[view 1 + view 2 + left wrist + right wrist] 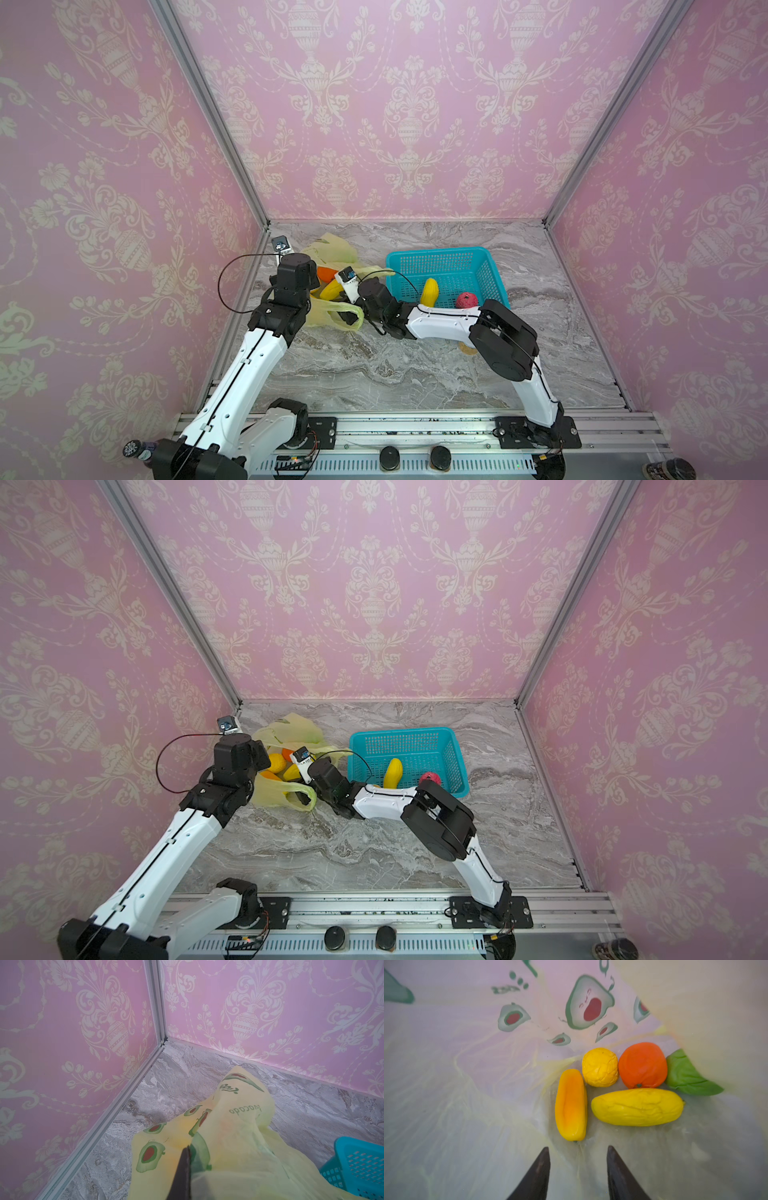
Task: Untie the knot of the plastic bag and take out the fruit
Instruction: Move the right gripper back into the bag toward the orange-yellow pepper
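Observation:
The plastic bag [328,249] [291,729] lies at the back left, its mouth open toward the middle. The knot does not show. My left gripper [185,1159] is shut on a fold of the bag's film [228,1136] and holds it up. My right gripper [578,1149] is inside the bag, open with nothing between its fingers. Just ahead of it lies the fruit: an orange-yellow long piece [571,1105], a yellow long one [637,1106], a yellow round one [600,1067], an orange [642,1065] and a green piece [685,1076].
A teal mesh basket [436,252] [403,731] stands right of the bag, holding a yellow long fruit [429,292] and a pink-red one [466,300]. A loose bag handle loop [340,318] stands up above the marble table. A pale round thing [467,350] peeks from under the right arm.

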`<action>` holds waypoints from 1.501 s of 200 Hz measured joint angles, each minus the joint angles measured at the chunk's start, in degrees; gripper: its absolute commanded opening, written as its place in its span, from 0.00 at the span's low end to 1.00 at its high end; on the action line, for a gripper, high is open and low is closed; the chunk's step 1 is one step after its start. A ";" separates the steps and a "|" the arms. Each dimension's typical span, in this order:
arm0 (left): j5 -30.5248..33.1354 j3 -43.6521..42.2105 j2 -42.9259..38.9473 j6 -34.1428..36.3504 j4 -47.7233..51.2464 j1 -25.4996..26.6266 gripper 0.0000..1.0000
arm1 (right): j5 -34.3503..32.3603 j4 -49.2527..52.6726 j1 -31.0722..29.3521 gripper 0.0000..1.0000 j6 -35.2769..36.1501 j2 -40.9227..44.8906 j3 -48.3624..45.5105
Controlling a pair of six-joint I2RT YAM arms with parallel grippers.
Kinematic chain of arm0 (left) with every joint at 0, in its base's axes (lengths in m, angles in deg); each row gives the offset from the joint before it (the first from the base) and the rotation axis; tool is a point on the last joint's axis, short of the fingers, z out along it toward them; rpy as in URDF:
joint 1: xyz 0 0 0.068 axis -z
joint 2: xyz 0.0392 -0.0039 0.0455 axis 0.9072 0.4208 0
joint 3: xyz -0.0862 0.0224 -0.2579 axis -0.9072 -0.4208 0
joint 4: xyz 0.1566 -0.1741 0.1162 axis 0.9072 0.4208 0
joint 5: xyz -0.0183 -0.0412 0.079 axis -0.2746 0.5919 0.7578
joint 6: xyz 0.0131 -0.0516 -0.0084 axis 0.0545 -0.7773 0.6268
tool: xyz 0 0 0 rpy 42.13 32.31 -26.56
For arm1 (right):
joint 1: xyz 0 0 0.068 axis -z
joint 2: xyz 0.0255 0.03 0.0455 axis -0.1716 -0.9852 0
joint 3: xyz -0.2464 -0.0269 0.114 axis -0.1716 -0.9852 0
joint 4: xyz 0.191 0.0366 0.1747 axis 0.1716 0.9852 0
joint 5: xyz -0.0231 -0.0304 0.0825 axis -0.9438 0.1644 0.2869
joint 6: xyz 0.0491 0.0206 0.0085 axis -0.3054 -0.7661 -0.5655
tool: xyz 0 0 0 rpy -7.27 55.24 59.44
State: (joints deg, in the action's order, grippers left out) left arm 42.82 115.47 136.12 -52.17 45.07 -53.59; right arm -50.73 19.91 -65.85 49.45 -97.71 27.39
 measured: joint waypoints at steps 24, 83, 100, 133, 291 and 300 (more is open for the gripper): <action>-1.92 -8.39 -1.95 0.81 -5.05 0.00 0.00 | 3.54 1.14 0.96 0.55 -0.55 -0.61 0.00; -9.07 -17.92 -3.45 1.92 -12.35 0.02 0.00 | 9.46 0.59 1.60 0.66 -2.91 -2.56 2.23; -10.82 -17.18 -1.77 1.92 -13.29 0.02 0.00 | 10.56 -0.66 1.03 0.71 -3.28 -2.91 1.16; -14.64 -16.90 0.52 1.88 -15.08 0.02 0.00 | 8.04 -3.04 -1.03 0.78 -2.75 -3.10 -1.44; -16.06 -17.20 -1.01 1.84 -17.49 0.28 0.00 | 1.42 4.66 -3.45 0.92 -1.55 -17.29 15.93; -16.04 -17.53 -1.66 1.84 -17.66 0.28 0.00 | 1.46 4.68 -3.54 0.92 -1.60 -17.79 16.37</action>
State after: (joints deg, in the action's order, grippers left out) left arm 26.77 97.94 134.46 -50.33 27.41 -53.30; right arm -49.26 24.59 -69.39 47.85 -115.50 43.76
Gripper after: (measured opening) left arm 0.047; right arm 0.918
